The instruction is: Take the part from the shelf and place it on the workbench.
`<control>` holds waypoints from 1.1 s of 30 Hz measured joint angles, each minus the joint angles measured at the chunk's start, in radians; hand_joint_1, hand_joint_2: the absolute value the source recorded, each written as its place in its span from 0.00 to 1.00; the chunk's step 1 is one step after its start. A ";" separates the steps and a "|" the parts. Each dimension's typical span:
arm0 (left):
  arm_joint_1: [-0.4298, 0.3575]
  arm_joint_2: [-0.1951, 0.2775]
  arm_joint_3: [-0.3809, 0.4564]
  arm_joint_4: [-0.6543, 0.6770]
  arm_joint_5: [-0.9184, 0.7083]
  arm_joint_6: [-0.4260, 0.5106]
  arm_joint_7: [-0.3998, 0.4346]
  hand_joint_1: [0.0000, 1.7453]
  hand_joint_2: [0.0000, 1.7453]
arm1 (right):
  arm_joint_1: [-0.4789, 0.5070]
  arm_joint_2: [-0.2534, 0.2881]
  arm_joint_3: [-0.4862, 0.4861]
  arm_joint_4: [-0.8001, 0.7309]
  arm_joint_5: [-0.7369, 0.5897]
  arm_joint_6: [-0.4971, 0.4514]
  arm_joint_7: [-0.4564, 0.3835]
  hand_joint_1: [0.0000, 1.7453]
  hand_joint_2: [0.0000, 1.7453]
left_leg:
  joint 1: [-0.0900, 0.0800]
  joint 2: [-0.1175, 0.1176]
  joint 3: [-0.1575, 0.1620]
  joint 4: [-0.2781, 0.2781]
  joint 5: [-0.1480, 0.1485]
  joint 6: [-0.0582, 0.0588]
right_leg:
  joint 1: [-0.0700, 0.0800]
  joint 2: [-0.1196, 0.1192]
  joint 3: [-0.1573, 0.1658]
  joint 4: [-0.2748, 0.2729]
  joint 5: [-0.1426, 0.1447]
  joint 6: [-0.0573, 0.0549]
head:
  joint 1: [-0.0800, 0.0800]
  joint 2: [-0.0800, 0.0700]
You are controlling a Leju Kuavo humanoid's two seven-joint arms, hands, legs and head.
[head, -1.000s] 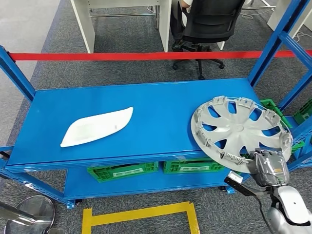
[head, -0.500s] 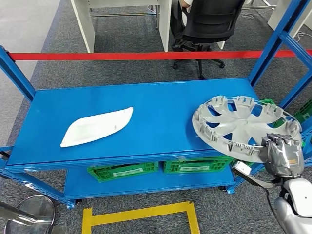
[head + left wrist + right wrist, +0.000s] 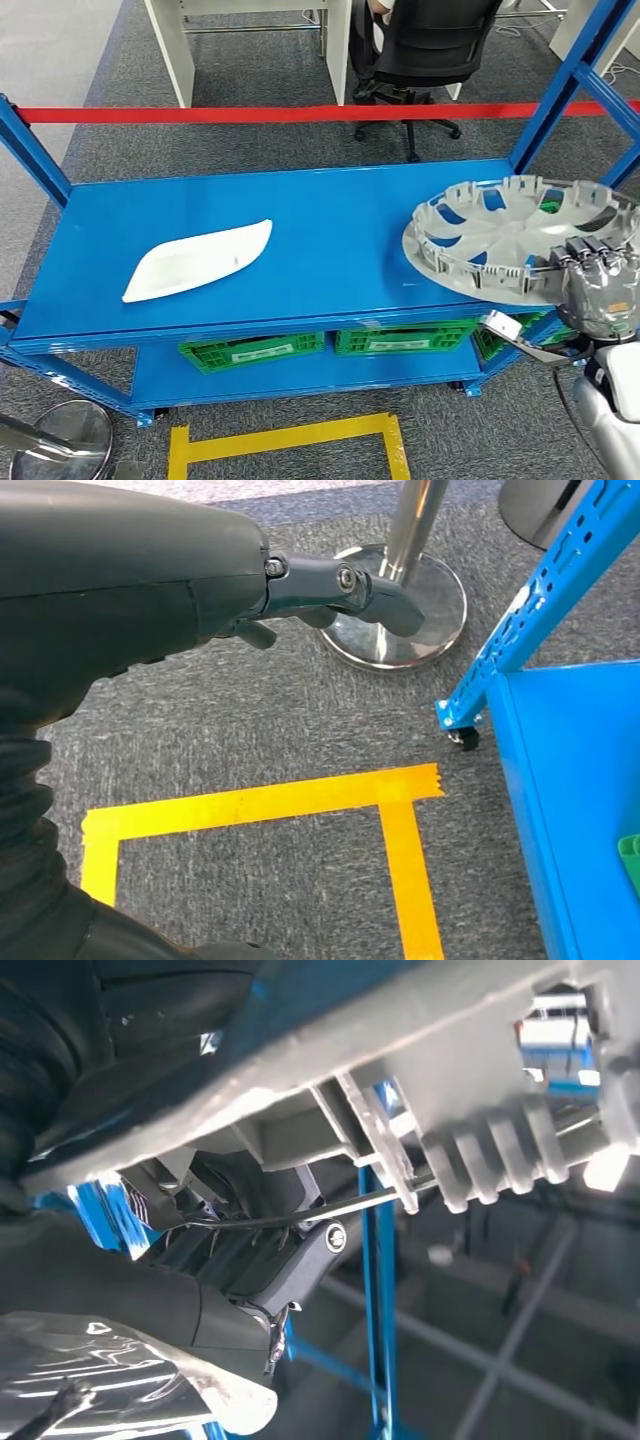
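At the far left of your head view, low in the corner, sits the shiny round base of a stanchion [image 3: 56, 440], and your left wrist view has the same base [image 3: 407, 605] on grey carpet [image 3: 249, 730], with yellow floor tape [image 3: 249, 802] making a corner just short of the blue shelf's foot. Your left hand [image 3: 332, 585] hangs over that carpet with its dark fingers stretched out straight and nothing in them.

Moving right, the blue shelf [image 3: 302, 230] spans the middle of your view. A white curved panel [image 3: 198, 260] lies flat on its top deck, toward the left end, well apart from everything else. Under the deck you can see green crates [image 3: 253, 351] on the lower level. Beyond the shelf a red barrier tape [image 3: 264, 114] runs across, and behind it stands a black office chair [image 3: 430, 50] with a person seated in it.

At the right end is your task part, a silver wheel cover [image 3: 521, 245]. It is tilted nearly flat, lifted off the deck, its left edge over the shelf's right end and the rest overhanging past the edge. Your right hand [image 3: 600, 290] grips its near rim, fingers over the top. In your right wrist view the cover's ribbed underside [image 3: 468, 1090] runs across above the thumb [image 3: 302, 1260].
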 joint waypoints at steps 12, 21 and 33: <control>-0.007 -0.016 -0.005 0.003 -0.013 0.016 0.014 0.00 1.00 | -0.102 -0.061 -0.004 -0.107 -0.002 -0.019 0.005 1.00 1.00 | 0.000 0.000 0.000 0.000 0.000 0.000 | 0.000 0.000 -0.001 0.000 0.000 0.000 | 0.000 0.000; -0.007 -0.018 -0.006 0.004 -0.021 0.020 0.025 0.00 1.00 | -0.171 -0.065 0.011 -0.146 0.026 -0.031 0.021 1.00 1.00 | 0.000 0.000 -0.001 0.000 0.000 0.000 | 0.000 0.000 -0.001 0.002 0.000 0.000 | 0.000 0.000; -0.005 -0.020 -0.025 0.009 -0.040 0.022 0.032 0.00 1.00 | -0.254 0.008 0.059 -0.195 0.088 -0.055 0.095 1.00 1.00 | 0.000 0.000 -0.002 0.000 0.000 0.000 | 0.000 0.000 -0.002 0.003 0.000 0.000 | 0.000 0.000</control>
